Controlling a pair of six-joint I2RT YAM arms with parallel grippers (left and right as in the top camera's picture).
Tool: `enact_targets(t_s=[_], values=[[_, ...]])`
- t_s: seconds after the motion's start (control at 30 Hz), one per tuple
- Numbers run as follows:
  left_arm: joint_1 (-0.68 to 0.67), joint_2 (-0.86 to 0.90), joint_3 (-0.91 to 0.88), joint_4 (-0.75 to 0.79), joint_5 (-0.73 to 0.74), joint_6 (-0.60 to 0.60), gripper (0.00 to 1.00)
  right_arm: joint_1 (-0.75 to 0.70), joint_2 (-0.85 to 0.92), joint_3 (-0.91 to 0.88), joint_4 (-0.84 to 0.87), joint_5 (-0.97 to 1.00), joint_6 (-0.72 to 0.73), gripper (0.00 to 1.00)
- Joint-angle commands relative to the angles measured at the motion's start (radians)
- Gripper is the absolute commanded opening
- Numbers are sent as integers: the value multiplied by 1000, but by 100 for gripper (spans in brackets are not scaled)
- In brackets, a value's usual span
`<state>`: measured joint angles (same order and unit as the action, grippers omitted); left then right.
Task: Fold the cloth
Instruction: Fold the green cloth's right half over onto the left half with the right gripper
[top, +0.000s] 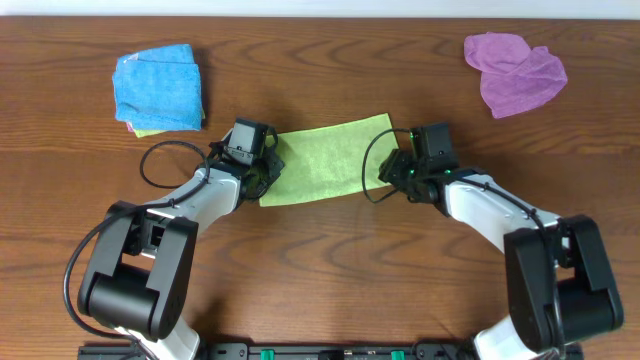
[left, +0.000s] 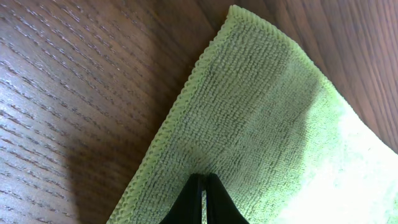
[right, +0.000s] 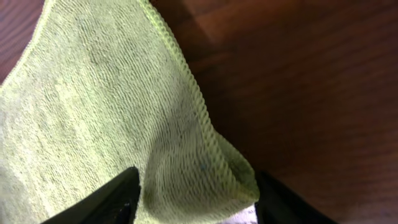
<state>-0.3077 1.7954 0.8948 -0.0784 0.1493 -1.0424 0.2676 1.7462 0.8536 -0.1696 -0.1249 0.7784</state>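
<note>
Seemingly halfway: cloth (top: 325, 160) lies mid-desk (top: 330, 60) as a strip, prob. one fold done, L tool (left: 203, 199) pinched shut on its left edge, R tool (right: 198, 190) apart astride right corner, no grip yet; 2nd fold left.

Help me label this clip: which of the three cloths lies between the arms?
The lime-green cloth, lying mid-table with the left arm and right arm at its ends. The blue cloth sits bunched far left, the purple cloth crumpled far right.
</note>
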Motion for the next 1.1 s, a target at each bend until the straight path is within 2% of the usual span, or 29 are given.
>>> enact_targets(t_s=[0.0, 0.07, 0.2, 0.4, 0.67, 0.9, 1.07], values=[[6, 16, 6, -7, -18, 19, 6, -5, 49, -16, -5, -5, 23, 50], [6, 16, 6, -7, -18, 23, 6, -5, 49, -16, 23, -6, -11, 31], [6, 16, 6, -7, -18, 26, 6, -5, 38, -16, 69, -7, -63, 2], [6, 16, 6, -11, 5, 53, 6, 16, -39, -6, 83, -6, -177, 1], [6, 16, 6, -11, 5, 75, 6, 124, -158, 50, 84, -6, -307, 1], [8, 14, 21, -16, 9, 81, 6, 247, -156, 92, 84, 44, -332, 1], [23, 13, 63, -48, 27, 181, 6, 307, -145, 94, 114, 45, -331, 1]])
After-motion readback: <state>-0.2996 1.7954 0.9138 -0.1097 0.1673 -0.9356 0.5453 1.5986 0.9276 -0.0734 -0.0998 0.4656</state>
